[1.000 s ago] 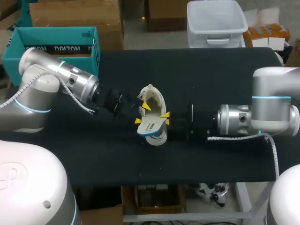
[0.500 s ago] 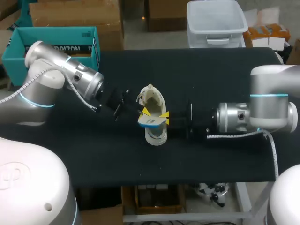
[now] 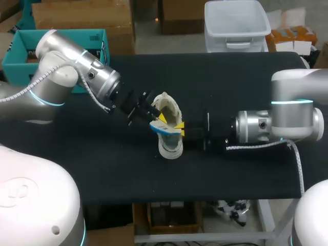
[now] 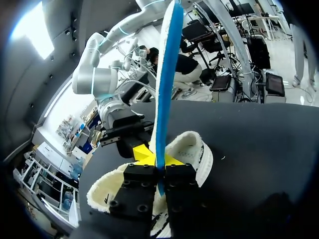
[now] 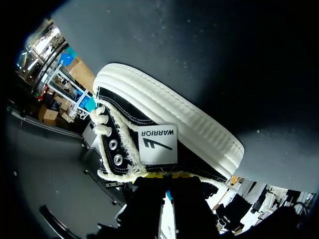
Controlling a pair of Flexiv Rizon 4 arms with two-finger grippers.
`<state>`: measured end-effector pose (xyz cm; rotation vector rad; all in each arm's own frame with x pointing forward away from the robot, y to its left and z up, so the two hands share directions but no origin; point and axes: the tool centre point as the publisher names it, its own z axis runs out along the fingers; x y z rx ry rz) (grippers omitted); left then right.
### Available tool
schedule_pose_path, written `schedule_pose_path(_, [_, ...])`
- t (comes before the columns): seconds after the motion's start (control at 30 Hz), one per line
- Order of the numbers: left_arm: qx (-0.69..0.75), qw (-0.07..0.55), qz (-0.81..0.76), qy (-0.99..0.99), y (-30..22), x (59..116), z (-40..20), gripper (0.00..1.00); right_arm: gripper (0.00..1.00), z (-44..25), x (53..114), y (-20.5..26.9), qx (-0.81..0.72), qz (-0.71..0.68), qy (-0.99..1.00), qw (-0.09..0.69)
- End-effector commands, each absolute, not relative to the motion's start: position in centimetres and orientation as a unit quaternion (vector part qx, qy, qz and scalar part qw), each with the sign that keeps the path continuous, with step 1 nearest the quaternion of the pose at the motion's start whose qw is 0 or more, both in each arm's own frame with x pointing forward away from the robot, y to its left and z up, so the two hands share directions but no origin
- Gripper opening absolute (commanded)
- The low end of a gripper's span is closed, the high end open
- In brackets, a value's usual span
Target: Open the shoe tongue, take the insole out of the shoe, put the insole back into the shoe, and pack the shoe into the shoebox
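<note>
Left arm angled inward, left hand pinched tight; right arm lay level, right hand likewise clamped close beside it.

Central shoe, insole above it, shoebox rear left

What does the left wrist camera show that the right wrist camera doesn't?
Only the left wrist view: the blue-edged insole standing upright, pinched in the left gripper, and the fleecy inside of the shoe. Only the right wrist view: its black outer side, white sole and lace eyelets. Both: the shoe on the black table.
</note>
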<state>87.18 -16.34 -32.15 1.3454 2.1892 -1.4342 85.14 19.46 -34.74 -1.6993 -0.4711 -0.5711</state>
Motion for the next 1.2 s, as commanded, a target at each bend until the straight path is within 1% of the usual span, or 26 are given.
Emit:
schedule_pose_path(0.03, [0.459, 0.096, -0.482, 0.741, -16.9, 87.6, -32.8, 0.00, 0.00, -34.6, 85.3, 20.2, -0.733, -0.245, -0.205, 0.601])
schedule_pose_path(0.43, [0.471, 0.090, -0.468, 0.743, -16.6, 87.9, -34.0, 0.00, 0.00, -34.7, 85.6, 20.2, -0.736, -0.244, -0.202, 0.598])
schedule_pose_path(0.47, [0.469, 0.090, -0.468, 0.743, -16.6, 87.9, -34.0, 0.00, 0.05, -34.7, 85.6, 20.2, -0.736, -0.244, -0.202, 0.598])
schedule_pose_path(0.5, [0.467, 0.090, -0.470, 0.744, -16.6, 88.0, -34.0, 0.00, 0.20, -34.6, 85.6, 20.2, -0.737, -0.243, -0.201, 0.598])
schedule_pose_path(0.53, [0.465, 0.090, -0.471, 0.744, -16.6, 88.1, -34.0, 0.00, 0.26, -34.6, 85.5, 20.2, -0.737, -0.242, -0.202, 0.598])
schedule_pose_path(0.67, [0.462, 0.091, -0.474, 0.744, -16.5, 88.1, -34.0, 0.00, 0.32, -34.1, 84.8, 20.1, -0.743, -0.237, -0.195, 0.594])
schedule_pose_path(0.73, [0.460, 0.092, -0.474, 0.745, -16.5, 88.1, -33.9, 0.00, 0.39, -34.0, 84.3, 20.0, -0.747, -0.237, -0.193, 0.591])
schedule_pose_path(0.77, [0.460, 0.092, -0.474, 0.745, -16.5, 88.1, -33.9, 0.00, 0.39, -33.9, 84.0, 19.9, -0.748, -0.238, -0.191, 0.589])
schedule_pose_path(0.9, [0.458, 0.092, -0.475, 0.746, -16.7, 88.1, -33.9, 0.00, 0.32, -33.5, 83.3, 19.5, -0.750, -0.244, -0.191, 0.585])
schedule_pose_path(0.97, [0.457, 0.091, -0.474, 0.747, -16.8, 88.1, -33.9, 0.00, 0.30, -33.5, 83.1, 19.4, -0.750, -0.244, -0.190, 0.584])
schedule_pose_path(1.1, [0.454, 0.092, -0.472, 0.750, -17.0, 88.1, -33.8, 0.00, 0.35, -33.6, 82.6, 19.0, -0.752, -0.246, -0.187, 0.582])
schedule_pose_path(1.2, [0.452, 0.093, -0.470, 0.752, -17.0, 88.1, -33.7, 0.00, 0.35, -33.6, 82.2, 18.8, -0.752, -0.247, -0.186, 0.582])
